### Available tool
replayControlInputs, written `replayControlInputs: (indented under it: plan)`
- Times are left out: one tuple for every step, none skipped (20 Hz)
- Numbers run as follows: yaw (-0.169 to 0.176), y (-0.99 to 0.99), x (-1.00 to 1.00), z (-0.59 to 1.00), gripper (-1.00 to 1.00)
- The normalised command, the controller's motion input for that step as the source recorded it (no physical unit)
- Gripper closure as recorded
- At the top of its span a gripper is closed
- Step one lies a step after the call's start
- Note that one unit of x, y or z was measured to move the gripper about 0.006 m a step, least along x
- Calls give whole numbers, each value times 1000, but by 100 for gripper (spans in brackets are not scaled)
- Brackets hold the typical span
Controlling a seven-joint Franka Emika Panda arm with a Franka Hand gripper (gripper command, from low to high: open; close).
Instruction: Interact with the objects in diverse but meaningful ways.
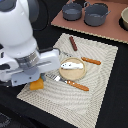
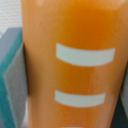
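The tan round plate (image 1: pixel 73 68) sits near the middle of a pale woven placemat (image 1: pixel 95 87), and everything else is easiest to place from it. The white flat fish-like piece (image 1: pixel 71 64) lies on top of the plate. Beyond the plate, toward the far edge of the mat, the reddish-brown sausage stick (image 1: pixel 73 43) lies at a slant. On the plate's side toward the exterior view's right lies an orange-handled utensil (image 1: pixel 91 61), just beside the rim; on the near side of the plate another orange-handled utensil (image 1: pixel 73 84) lies at an angle, its metal end pointing toward the exterior view's left. Which is the fork and which the knife is too blurred to tell. Toward the exterior view's left of the plate, the yellow-orange ridged bread block (image 1: pixel 37 84) shows beneath the white arm (image 1: pixel 22 35), whose gripper is visible in that view. In the wrist view the bread block (image 2: pixel 75 55) fills the picture, orange with pale stripes, with a grey finger pad (image 2: pixel 14 80) pressed against its side, so the hand is closed on the block. Well beyond the plate, two dark grey pots (image 1: pixel 85 12) stand on a brown board (image 1: pixel 107 31).
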Motion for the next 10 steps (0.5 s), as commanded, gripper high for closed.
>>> replayControlInputs:
  plan:
    - [0,363,1000,569,100]
    - [0,397,1000,517,100]
    - [0,411,1000,457,100]
    - [2,411,1000,389,100]
    - [2,411,994,303,100]
    - [4,434,994,263,100]
    - [4,466,1000,243,100]
    - [4,483,1000,231,100]
    - [10,514,1000,243,100]
    - [15,537,989,243,100]
